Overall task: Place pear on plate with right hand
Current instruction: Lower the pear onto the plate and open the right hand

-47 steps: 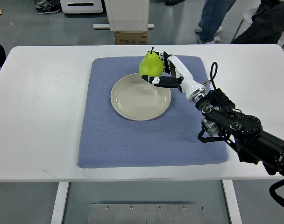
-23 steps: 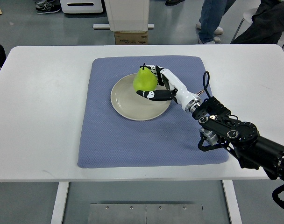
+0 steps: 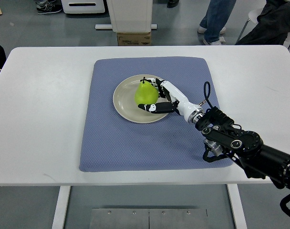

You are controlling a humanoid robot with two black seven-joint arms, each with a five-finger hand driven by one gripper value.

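A green pear [image 3: 145, 92] with a dark stem stands upright over the middle of the beige plate [image 3: 123, 99], which lies on the blue-grey mat [image 3: 116, 143]. My right hand [image 3: 154, 97] reaches in from the lower right and is shut on the pear, with white and black fingers [image 3: 157, 108] wrapped around its right side and under its base. Whether the pear rests on the plate I cannot tell. The left arm does not show.
The mat lies on a white table [image 3: 45, 109]. Beyond the far edge stand a cardboard box [image 3: 133, 38] and a white pedestal; a person's legs [image 3: 216, 19] are at the top right.
My right hand has carried the pear from the plate's far rim toward me and left, lowering it over the plate's middle.
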